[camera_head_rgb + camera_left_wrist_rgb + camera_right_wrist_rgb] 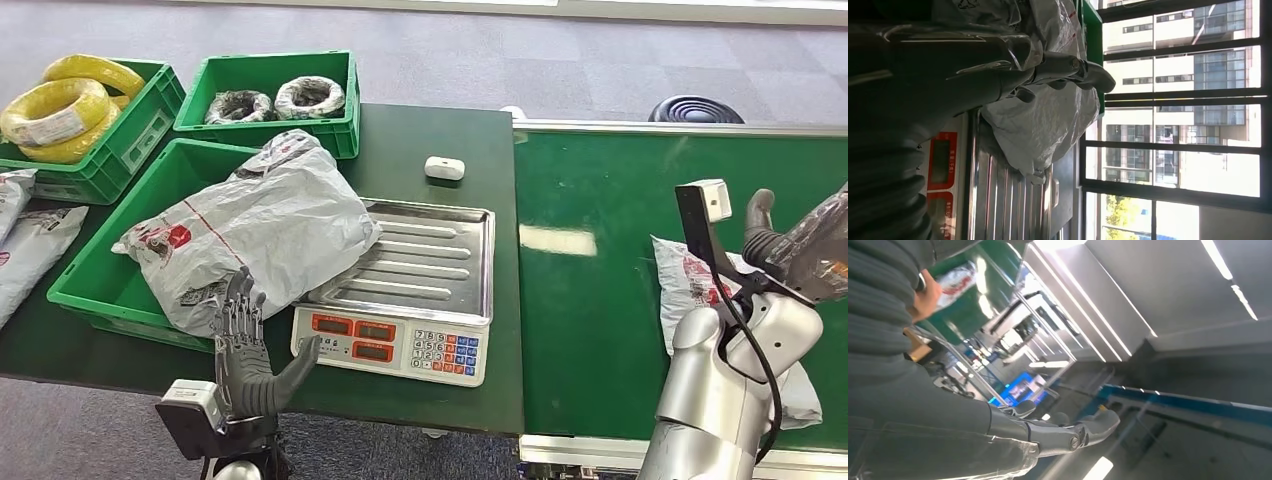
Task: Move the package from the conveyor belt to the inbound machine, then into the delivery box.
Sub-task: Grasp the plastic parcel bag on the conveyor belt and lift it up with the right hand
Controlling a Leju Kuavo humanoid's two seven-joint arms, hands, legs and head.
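Head view: grey package (262, 225) lies half on the weighing scale's steel tray (440, 262), half over the rim of the green delivery box (100, 282) to its left. It straddles both, which reads as mid-transfer from scale to box. Left hand (245, 355) sits at the package's near edge, fingers upright and spread, holding nothing; whether it touches the plastic I can't tell. Left wrist view shows fingers (1068, 70) extended along the package skin, no pinch. Likely placed to push or drag the bag further left into the box.

Right hand (790, 240) is raised at the far right above the conveyor belt (600, 300), open, fingers (1083, 432) loosely extended in the right wrist view. A second package (690, 275) waits on the belt beneath that arm, probably next up.

Risk: bag snagging on the box rim.
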